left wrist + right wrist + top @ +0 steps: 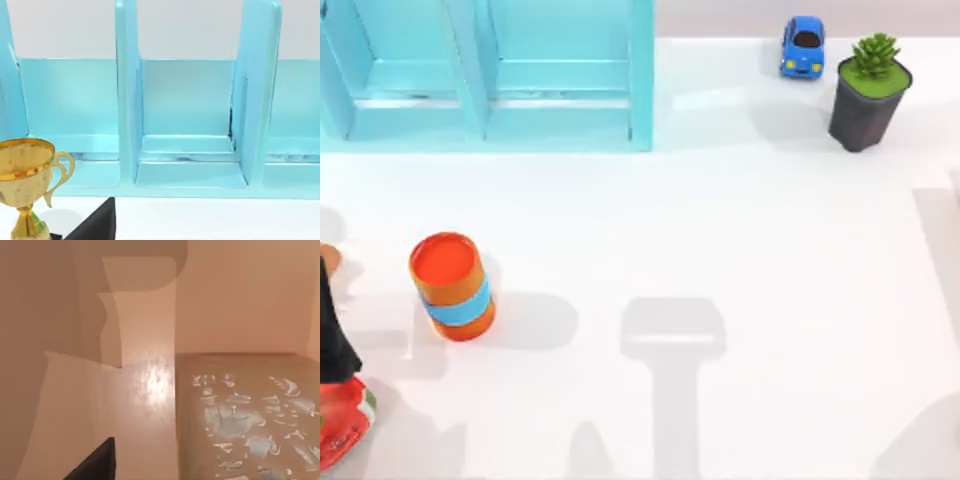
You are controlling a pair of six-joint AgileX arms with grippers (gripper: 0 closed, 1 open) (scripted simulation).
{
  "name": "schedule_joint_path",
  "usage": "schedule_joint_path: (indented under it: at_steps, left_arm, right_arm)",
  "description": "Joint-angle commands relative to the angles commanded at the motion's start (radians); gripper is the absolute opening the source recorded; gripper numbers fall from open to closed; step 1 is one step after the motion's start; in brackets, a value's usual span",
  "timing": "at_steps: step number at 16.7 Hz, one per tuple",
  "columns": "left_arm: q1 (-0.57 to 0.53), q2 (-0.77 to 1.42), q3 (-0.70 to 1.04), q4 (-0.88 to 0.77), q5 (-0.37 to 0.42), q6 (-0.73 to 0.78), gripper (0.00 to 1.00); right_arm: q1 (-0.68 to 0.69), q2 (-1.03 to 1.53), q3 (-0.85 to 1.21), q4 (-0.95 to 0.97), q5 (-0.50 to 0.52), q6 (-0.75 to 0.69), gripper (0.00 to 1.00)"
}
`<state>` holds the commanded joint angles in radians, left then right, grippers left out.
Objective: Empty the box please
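Pincer of the left arm hangs low in front of the teal box, facing its open compartments; whether it is spread or pressed together I cannot tell. A gold trophy stands in front of the box, beside that pincer. The compartments in sight look bare, so I judge the emptying near its end. An orange can stands on the worktop well out from the box. Next move calls for checking the box's part cut off at the edge. The right pincer faces a tan surface, state unclear.
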<state>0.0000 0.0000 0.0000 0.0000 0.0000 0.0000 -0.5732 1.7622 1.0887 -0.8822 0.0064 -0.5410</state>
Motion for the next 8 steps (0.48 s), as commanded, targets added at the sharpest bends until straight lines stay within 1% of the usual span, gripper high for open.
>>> schedule_joint_path:
  at_steps: [2,6,8]
  left_arm:
    - [0.0,0.0,0.0,0.0,0.0,0.0,1.0]
    - [0.0,0.0,0.0,0.0,0.0,0.0,1.0]
    - [0.0,0.0,0.0,0.0,0.0,0.0,1.0]
  right_arm:
    - [-0.001,0.015,-0.03,0.036,0.0,-0.001,1.0]
    - [-0.001,0.016,-0.032,0.038,0.0,-0.001,1.0]
    - [-0.001,0.016,-0.032,0.038,0.0,-0.001,0.85]
